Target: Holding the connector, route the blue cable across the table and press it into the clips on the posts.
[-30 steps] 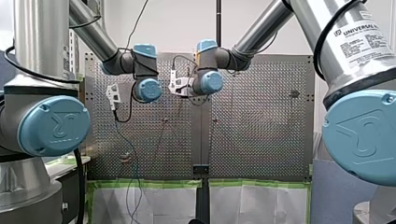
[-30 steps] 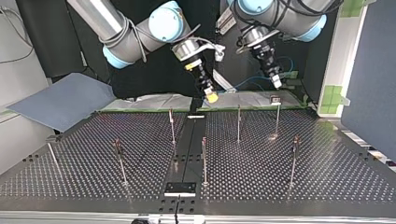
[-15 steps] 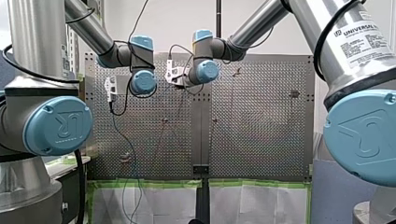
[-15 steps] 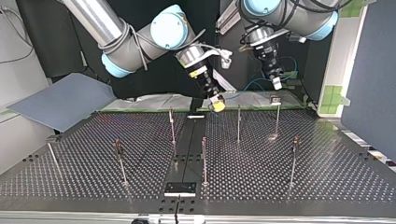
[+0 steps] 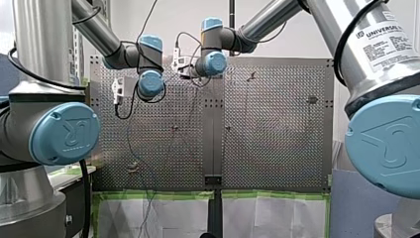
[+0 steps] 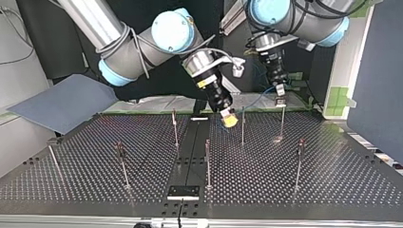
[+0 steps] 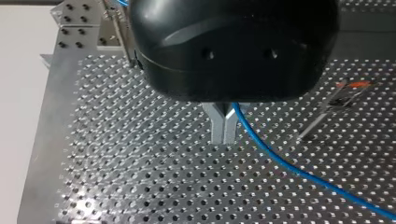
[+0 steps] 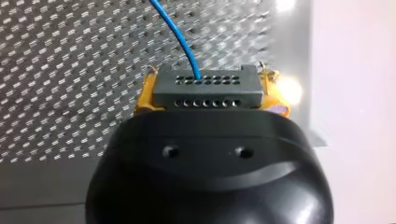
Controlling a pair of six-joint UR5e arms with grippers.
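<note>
Squarely between yellow pads of my right hand, the grey connector.

My right tool lower, farther over the table.

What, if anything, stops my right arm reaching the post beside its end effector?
Probably nothing, so yes: my right end effector, holding the connector, hangs just beside that post with nothing between; my left end effector is away over another post.
</note>
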